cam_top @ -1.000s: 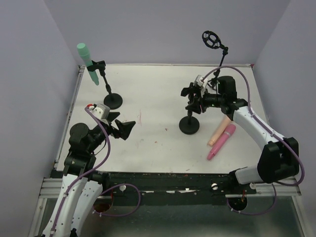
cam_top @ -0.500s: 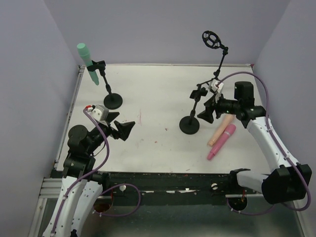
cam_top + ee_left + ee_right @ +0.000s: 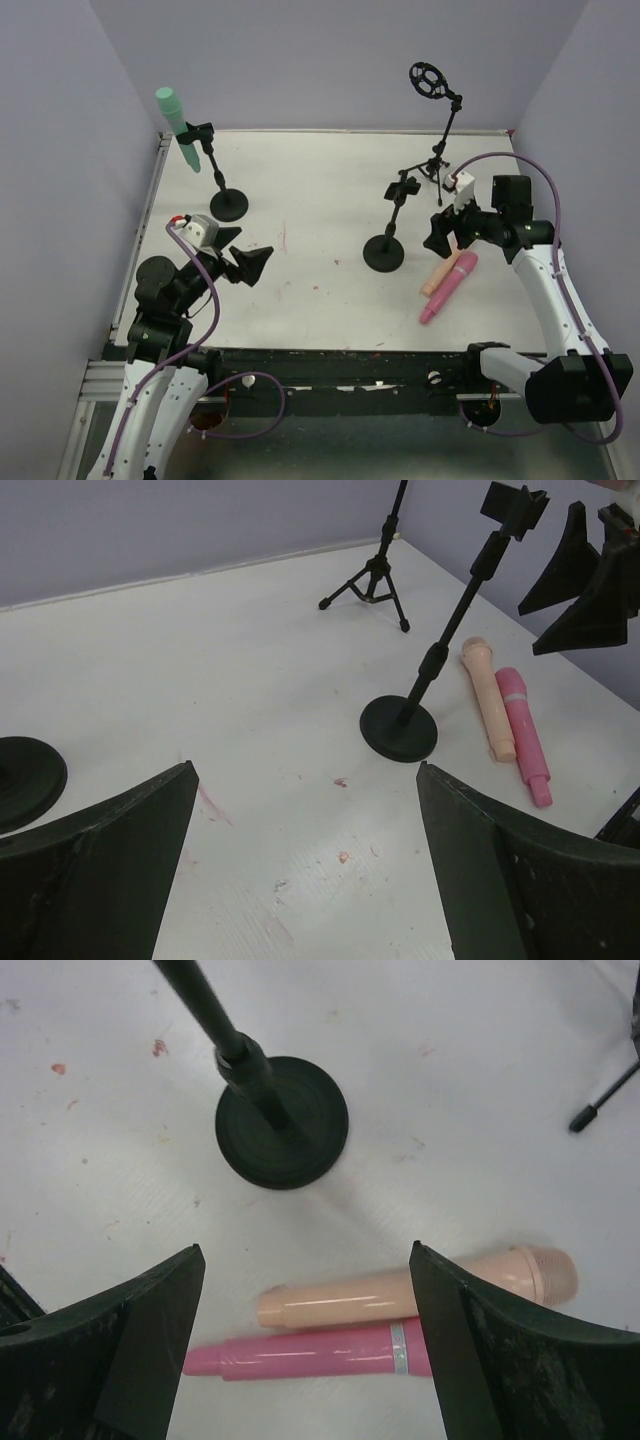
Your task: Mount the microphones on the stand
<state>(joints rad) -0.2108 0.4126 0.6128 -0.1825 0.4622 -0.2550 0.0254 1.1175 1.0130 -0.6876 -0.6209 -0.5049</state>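
Overhead, a white table (image 3: 300,190) marked with faint reddish stains is seen, enclosed by plain lavender walls (image 3: 300,60). The mint green microphone (image 3: 175,125) is clipped, tilted, into the far-left stand (image 3: 228,205). The peach microphone (image 3: 440,272) and pink microphone (image 3: 448,288) are laid side by side, touching, just right of the middle stand (image 3: 384,252), whose clip is unfilled. The right pincer (image 3: 448,232) is held above them, fingers spread wide, nothing gripped. The left pincer (image 3: 243,252) is held at the near left, likewise wide apart and empty.
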